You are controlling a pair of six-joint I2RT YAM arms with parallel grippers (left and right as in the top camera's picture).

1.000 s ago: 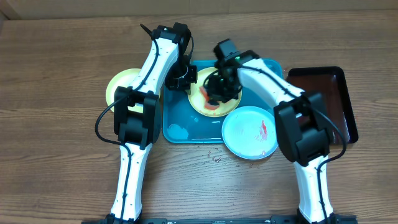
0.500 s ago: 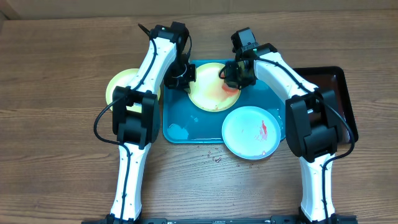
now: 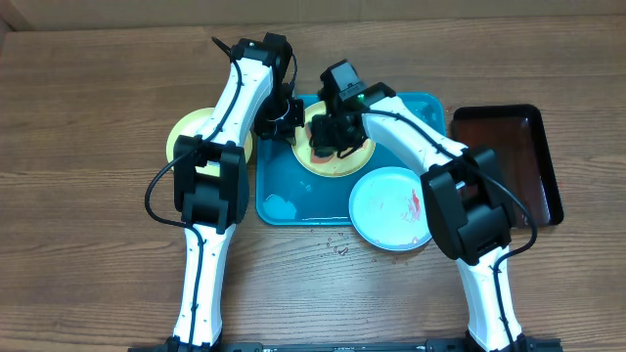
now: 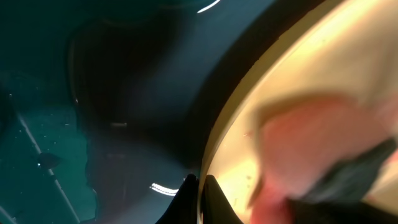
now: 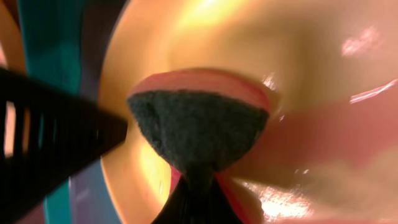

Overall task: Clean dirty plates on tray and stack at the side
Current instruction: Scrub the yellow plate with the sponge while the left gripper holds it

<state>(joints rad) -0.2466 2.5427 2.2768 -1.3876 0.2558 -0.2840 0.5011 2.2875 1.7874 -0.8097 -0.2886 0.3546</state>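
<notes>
My right tool [image 5: 194, 193] is pinched shut on a coarse dark sponge [image 5: 196, 124] with a pink layer, pressed onto the glossy yellow-green plate [image 3: 344, 162] lying in the smooth teal tray [image 3: 293, 186]. My left tool [image 4: 200, 190] clamps that plate's thin raised rim. The round pale blue plate [image 3: 389, 210], red-smeared, overhangs the tray's corner.

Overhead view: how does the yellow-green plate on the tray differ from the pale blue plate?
The yellow-green plate lies wholly inside the tray; the pale blue plate overhangs its near right corner onto the table. The left claw grips the yellow-green plate's rim and the right claw presses a sponge on it; the pale blue plate is untouched. Both are round, shallow and smeared red.
</notes>
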